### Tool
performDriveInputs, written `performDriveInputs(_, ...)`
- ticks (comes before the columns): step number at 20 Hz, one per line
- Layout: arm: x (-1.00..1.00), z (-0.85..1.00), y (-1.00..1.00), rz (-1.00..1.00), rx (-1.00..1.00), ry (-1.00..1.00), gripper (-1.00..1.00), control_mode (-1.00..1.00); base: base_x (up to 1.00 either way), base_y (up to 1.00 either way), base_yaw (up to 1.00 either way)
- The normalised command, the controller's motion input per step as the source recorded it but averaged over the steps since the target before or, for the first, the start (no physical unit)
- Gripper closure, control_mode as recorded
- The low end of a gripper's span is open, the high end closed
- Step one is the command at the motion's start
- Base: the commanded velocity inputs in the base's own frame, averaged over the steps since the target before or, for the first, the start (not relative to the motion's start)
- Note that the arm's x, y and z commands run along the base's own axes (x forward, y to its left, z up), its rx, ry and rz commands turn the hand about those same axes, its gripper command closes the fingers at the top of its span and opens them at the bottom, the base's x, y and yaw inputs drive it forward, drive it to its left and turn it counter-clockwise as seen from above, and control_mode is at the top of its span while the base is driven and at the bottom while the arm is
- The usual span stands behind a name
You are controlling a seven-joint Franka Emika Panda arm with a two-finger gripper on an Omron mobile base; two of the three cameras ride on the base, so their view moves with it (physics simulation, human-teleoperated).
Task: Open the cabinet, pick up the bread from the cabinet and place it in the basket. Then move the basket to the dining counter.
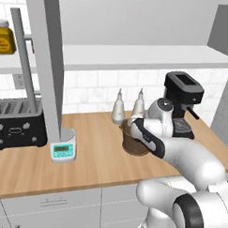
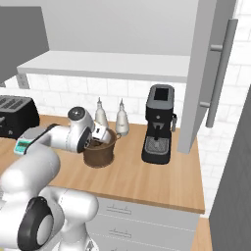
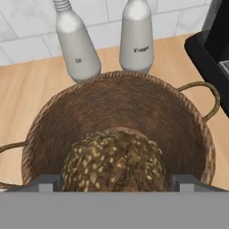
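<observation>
Fingers point(image 3: 114, 181) spread wide, one tip either side of the bread point(image 3: 114, 161); can't tell if they touch it. One bread roll, inside the one basket point(image 3: 147, 107), low against its near wall. Basket sits on the tabletop point(image 1: 86, 157). Two pale bottles point(image 3: 78, 44) just beyond its far rim. One black coffee machine point(image 2: 159, 125) right, one black toaster point(image 1: 17, 121) left. Cabinet point(image 1: 45, 61) doors open.

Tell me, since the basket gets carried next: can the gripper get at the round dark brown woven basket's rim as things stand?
Probably yes. The gripper sits open right over the round dark brown woven basket, straddling the dark brown lumpy bread, with the rim unobstructed.
</observation>
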Motion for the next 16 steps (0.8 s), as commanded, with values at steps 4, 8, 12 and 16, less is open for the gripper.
performDriveInputs(4, 0.29, -0.01, 0.00, 0.00, 0.01, 0.00, 1.00, -1.00, 0.00, 0.00, 0.00)
performDriveInputs(8, 0.34, -0.15, 0.00, 0.00, 0.00, 0.00, 1.00, -1.00, 0.00, 0.00, 0.00)
performDriveInputs(12, 0.24, -0.24, 0.07, 0.00, 0.00, 0.09, 1.00, -1.00, 0.00, 0.00, 0.00)
performDriveInputs(16, 0.14, -0.37, 0.05, 0.00, 0.02, 0.13, 1.00, -1.00, 0.00, 0.00, 0.00)
